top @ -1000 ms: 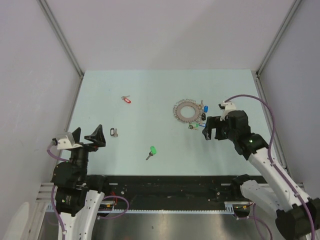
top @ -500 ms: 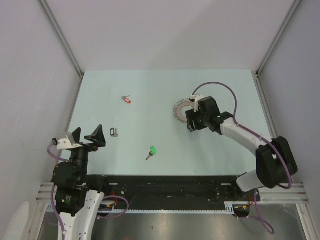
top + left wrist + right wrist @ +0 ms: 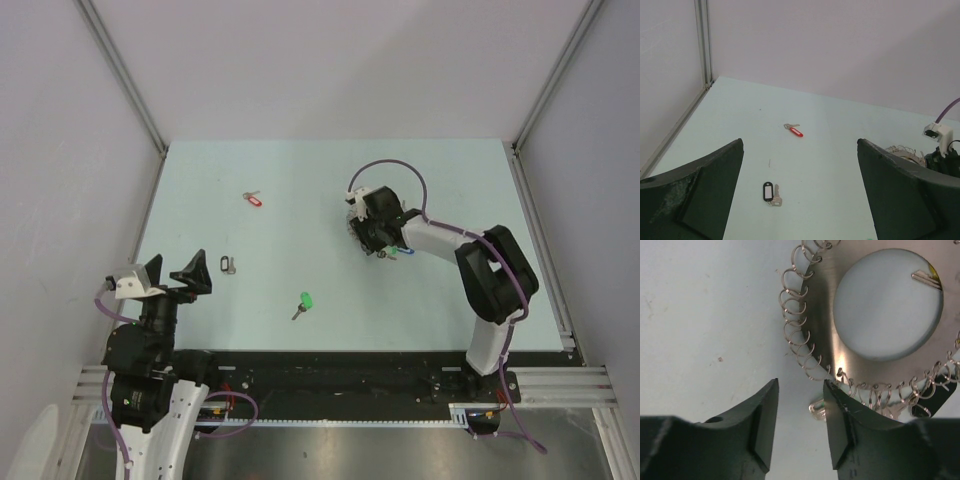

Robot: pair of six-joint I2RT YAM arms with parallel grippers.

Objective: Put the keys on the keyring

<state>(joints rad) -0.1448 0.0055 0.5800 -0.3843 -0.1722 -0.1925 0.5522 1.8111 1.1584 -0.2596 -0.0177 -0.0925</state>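
Right gripper hangs at a slant over the edge of the keyring, I'd guess so it can pinch the rim or one of those little wire loops and steady it for threading. Its jaws are roughly half apart, one finger overlapping the rim, with nothing clamped that I can see. Left gripper sits by its base, spread wide and empty. The green key, red key and black-tagged key lie loose on the tabletop, well apart from the ring.

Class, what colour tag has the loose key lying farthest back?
Red; this small silver metal key shows best in the left wrist view.
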